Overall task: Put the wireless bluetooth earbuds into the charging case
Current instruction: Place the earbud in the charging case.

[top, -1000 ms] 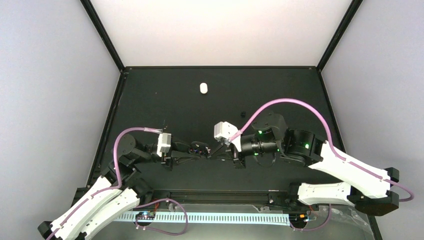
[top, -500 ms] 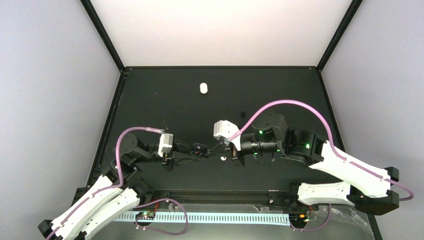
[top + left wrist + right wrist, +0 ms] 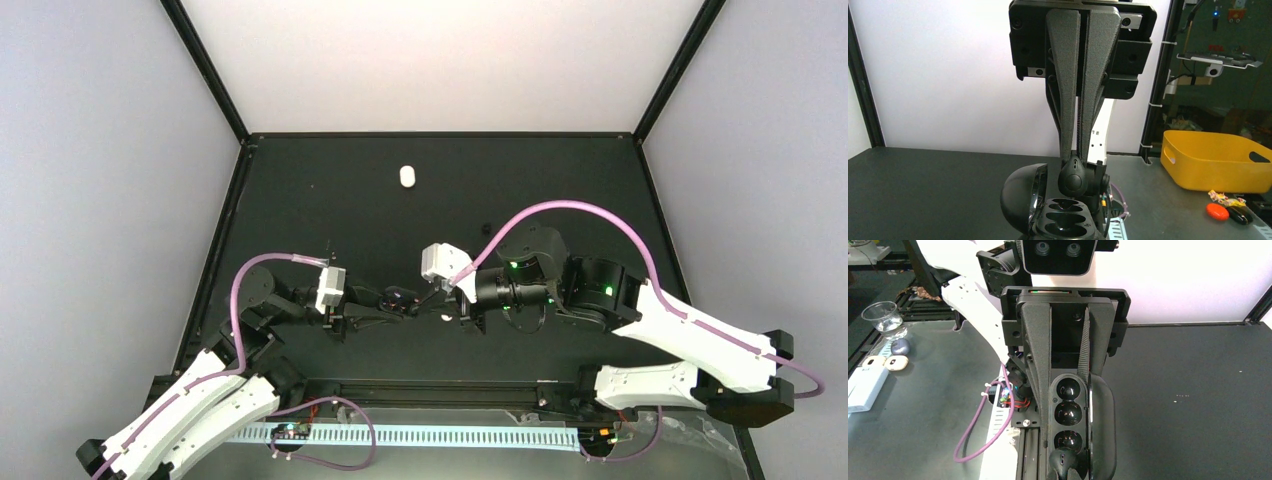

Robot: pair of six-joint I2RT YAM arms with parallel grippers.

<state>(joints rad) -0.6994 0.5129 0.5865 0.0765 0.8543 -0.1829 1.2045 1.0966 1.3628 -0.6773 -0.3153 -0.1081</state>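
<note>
I am clamping a black earbud [image 3: 1072,181] in my left pincer [image 3: 1077,159] while my right pincer [image 3: 1064,390], gripping the open charging case [image 3: 1070,416], has shifted left above the surface [image 3: 300,200], placing its sockets beside the bud for insertion.

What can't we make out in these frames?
Left wrist: charging case cut off by bottom edge.
Right wrist: black earbud cut off by bottom edge.
Top external: both too small, lost against black table; alignment unreadable.
White object, top external: too small to identify.
</note>
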